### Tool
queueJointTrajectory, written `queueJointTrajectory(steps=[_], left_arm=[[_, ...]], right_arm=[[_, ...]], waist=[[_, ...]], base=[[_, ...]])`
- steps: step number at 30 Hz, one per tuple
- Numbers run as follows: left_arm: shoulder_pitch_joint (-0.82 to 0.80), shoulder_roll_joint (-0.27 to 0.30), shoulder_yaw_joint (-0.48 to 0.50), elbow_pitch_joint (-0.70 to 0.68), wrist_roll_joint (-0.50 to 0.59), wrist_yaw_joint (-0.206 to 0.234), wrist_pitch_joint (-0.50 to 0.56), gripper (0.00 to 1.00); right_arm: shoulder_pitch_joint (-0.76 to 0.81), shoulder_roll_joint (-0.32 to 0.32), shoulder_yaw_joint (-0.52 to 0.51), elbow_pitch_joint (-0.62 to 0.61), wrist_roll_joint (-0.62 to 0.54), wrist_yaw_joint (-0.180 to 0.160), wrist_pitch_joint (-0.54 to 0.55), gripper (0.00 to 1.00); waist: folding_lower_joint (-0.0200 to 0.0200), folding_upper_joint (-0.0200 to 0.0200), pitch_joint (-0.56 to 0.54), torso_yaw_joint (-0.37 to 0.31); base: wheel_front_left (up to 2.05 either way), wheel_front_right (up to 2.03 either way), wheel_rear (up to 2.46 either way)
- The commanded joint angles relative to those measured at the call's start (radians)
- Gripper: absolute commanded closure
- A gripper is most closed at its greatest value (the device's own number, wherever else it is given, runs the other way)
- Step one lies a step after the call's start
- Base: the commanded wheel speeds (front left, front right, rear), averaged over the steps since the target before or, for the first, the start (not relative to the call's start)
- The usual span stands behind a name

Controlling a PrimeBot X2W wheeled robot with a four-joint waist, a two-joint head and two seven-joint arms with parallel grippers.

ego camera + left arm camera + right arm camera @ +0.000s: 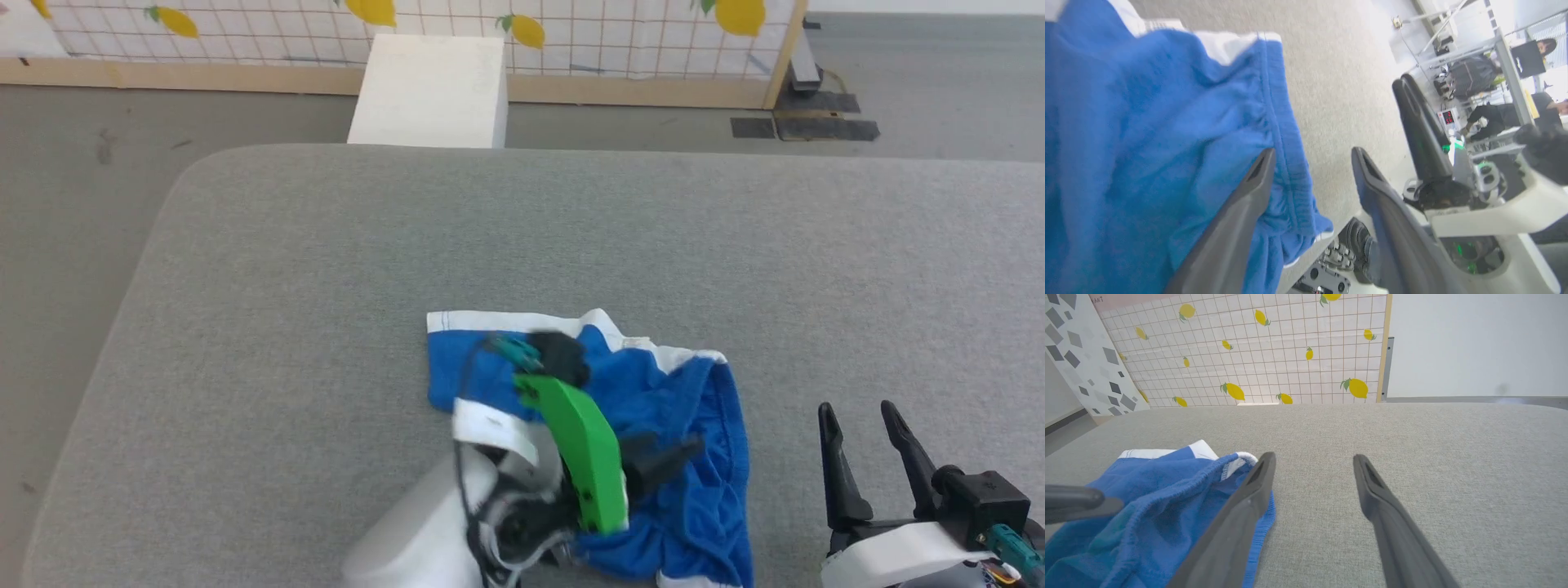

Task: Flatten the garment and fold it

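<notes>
both left gripper (1313,152) and right gripper (857,408) released, by garment (690,408) on grey cloth tabletop (571,229), lemon-print screen (637,41) behind

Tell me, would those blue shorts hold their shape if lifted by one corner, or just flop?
Probably floppy: the shorts lie crumpled in soft folds, so a lifted corner would likely drape. They look thin, so probably light. Pushed, they may bunch rather than slide on the cloth-covered table.
</notes>
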Motion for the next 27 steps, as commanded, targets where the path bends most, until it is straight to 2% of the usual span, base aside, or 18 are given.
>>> queueJointTrajectory(steps=[1, 4, 6, 10, 15, 19, 21, 27], left_arm=[[-0.014, 0.002, 0.035, -0.023, -0.025, 0.009, -0.023, 0.00], [-0.021, 0.024, 0.121, -0.086, -0.043, 0.022, -0.093, 0.00], [-0.018, 0.046, 0.194, -0.127, -0.014, 0.032, -0.208, 0.00], [0.023, 0.114, 0.275, -0.163, 0.130, 0.078, -0.443, 0.00], [0.120, 0.210, 0.319, -0.163, 0.319, 0.163, -0.680, 0.00], [0.219, 0.253, 0.360, -0.183, 0.424, 0.225, -0.745, 0.00], [0.276, 0.250, 0.388, -0.205, 0.446, 0.240, -0.751, 0.00], [0.410, 0.208, 0.457, -0.285, 0.507, 0.245, -0.753, 0.00]], right_arm=[[0.012, 0.000, 0.001, 0.000, 0.006, -0.002, -0.008, 0.00], [0.009, 0.000, 0.006, -0.003, 0.013, -0.002, -0.005, 0.00], [0.003, 0.000, 0.010, -0.008, 0.016, -0.002, 0.001, 0.00], [-0.010, 0.000, 0.005, -0.019, 0.026, -0.002, 0.022, 0.00], [-0.029, 0.000, 0.025, -0.036, 0.032, -0.002, 0.090, 0.00], [-0.040, 0.000, 0.041, -0.043, 0.052, -0.002, 0.176, 0.00], [-0.050, 0.000, 0.056, -0.045, 0.058, -0.002, 0.237, 0.00], [-0.157, 0.000, 0.091, -0.043, 0.039, -0.002, 0.420, 0.00]], waist=[[0.0000, -0.0001, -0.023, 0.022], [0.0000, -0.0001, -0.042, 0.038], [0.0000, -0.0001, -0.054, 0.046], [0.0000, -0.0001, -0.065, 0.057], [0.0000, -0.0001, -0.069, 0.055], [0.0000, -0.0001, -0.069, 0.048], [0.0000, -0.0001, -0.066, 0.044], [0.0000, -0.0001, -0.037, 0.046]], base=[[0.00, 0.00, 0.00], [0.00, 0.00, 0.00], [0.00, 0.00, 0.00], [0.00, 0.00, 0.00], [0.00, 0.00, 0.00], [0.00, 0.00, 0.00], [0.00, 0.00, 0.00], [0.00, 0.00, 0.00]])
